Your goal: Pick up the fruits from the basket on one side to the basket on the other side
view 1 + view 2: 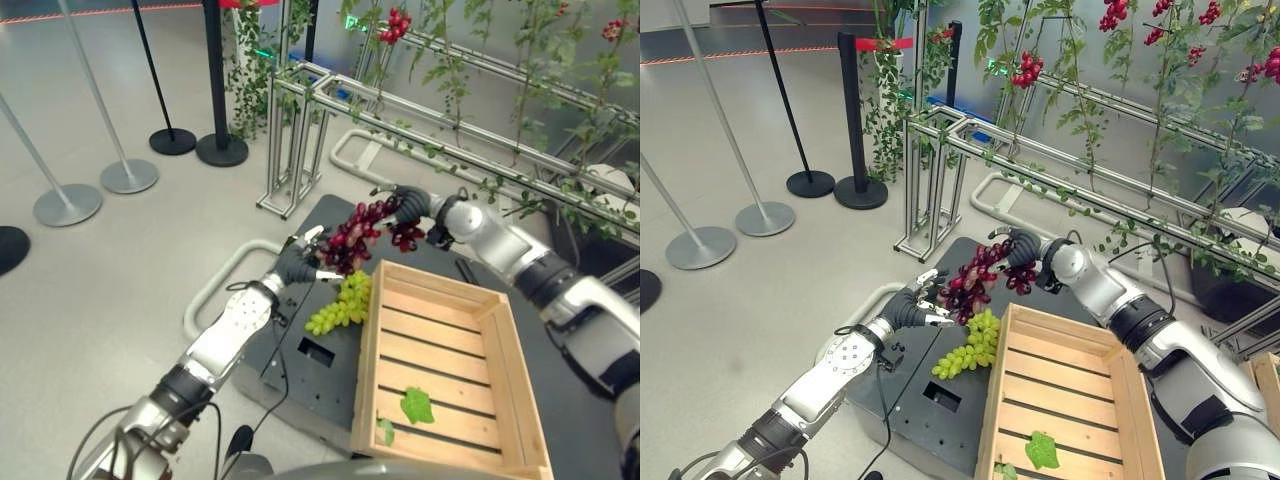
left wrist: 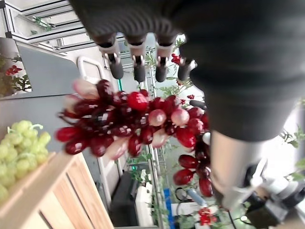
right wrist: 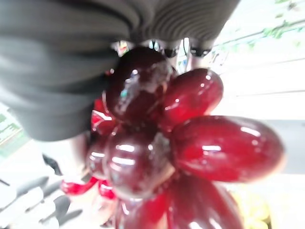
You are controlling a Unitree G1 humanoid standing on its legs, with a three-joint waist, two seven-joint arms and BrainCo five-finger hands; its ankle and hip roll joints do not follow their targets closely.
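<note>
While gripped, red grapes [image 1: 352, 238] (right hand [image 1: 412, 204]) — left fingers [image 1: 312, 236] beside

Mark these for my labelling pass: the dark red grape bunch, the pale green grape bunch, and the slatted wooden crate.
Dark red grape bunch [image 1: 352, 240], left eye view, middle of cluster.
Pale green grape bunch [image 1: 343, 305], left eye view, centre grapes.
Slatted wooden crate [image 1: 523, 375], left eye view, right rim.

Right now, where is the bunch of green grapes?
In the left eye view, the bunch of green grapes lies on the dark platform, against the wooden crate's left wall, below the red grapes.
</note>
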